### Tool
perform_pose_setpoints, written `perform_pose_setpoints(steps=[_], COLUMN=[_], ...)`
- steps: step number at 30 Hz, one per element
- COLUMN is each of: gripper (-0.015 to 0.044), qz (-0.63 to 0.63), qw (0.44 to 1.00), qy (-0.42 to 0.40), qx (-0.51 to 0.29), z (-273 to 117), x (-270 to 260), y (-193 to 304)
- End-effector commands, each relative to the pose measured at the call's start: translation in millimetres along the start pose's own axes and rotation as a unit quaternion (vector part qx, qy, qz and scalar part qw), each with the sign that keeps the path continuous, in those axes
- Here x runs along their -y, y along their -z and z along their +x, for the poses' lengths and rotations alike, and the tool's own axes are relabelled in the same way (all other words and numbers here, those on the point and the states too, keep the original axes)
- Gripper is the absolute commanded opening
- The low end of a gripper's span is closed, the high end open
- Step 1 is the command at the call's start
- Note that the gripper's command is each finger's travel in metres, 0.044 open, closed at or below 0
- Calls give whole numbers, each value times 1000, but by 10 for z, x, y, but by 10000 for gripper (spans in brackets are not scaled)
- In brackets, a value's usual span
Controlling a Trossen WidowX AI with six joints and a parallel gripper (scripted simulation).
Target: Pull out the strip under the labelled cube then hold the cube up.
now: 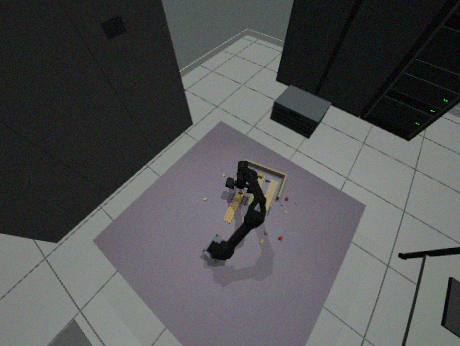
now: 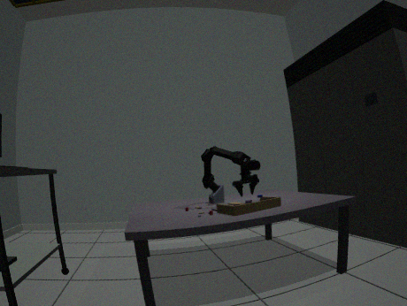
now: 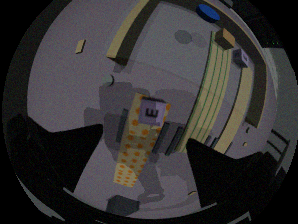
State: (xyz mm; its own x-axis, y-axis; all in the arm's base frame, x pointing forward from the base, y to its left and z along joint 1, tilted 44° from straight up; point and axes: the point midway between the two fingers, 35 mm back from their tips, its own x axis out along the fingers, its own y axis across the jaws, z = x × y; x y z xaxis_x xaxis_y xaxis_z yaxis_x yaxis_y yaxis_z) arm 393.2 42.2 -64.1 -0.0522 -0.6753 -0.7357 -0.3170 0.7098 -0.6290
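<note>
Your black two-fingered hand [image 1: 234, 189] [image 2: 246, 195] [image 3: 145, 136] is wide open, holding nothing. The orange-dotted cream strip [image 1: 231, 210] [image 3: 131, 157] looks pulled out toward six o'clock in the wrist view; the purple E-marked cube [image 1: 241, 191] [image 3: 152, 111] sits on its twelve-o'clock end, unlifted.

Looks like a server room to me, or maybe a lab corner of one. Top view gives me a tall black rack [image 1: 387, 72] with 3 little lights lit on its front, 2 green and 1 yellowish. There's a squat grey box [image 1: 302, 106] on the floor near it, and a big dark cabinet [image 1: 95, 125] [image 2: 349, 133] on the other side. Floor [image 1: 215, 97] [image 2: 97, 270] is pale square tiles, wall [image 1: 225, 22] [image 2: 155, 97] is plain grey. I'm not seeing anything homey, just pretty dim light.
</note>
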Motion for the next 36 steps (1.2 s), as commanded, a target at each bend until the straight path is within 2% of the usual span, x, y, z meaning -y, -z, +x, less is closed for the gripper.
perform_pose_setpoints(steps=[1,3,10,11,36], gripper=[440,440,256,250,250], qz=[-1,-1,-1,-1,-1], qw=[1000,1000,1000,1000,1000], qy=[2,2,2,2,3], qx=[1,1,1,1,0], z=[-4,-5,82,99,509], x=[31,37,38,39,47], y=[-139,-162,-167,-168,-159])
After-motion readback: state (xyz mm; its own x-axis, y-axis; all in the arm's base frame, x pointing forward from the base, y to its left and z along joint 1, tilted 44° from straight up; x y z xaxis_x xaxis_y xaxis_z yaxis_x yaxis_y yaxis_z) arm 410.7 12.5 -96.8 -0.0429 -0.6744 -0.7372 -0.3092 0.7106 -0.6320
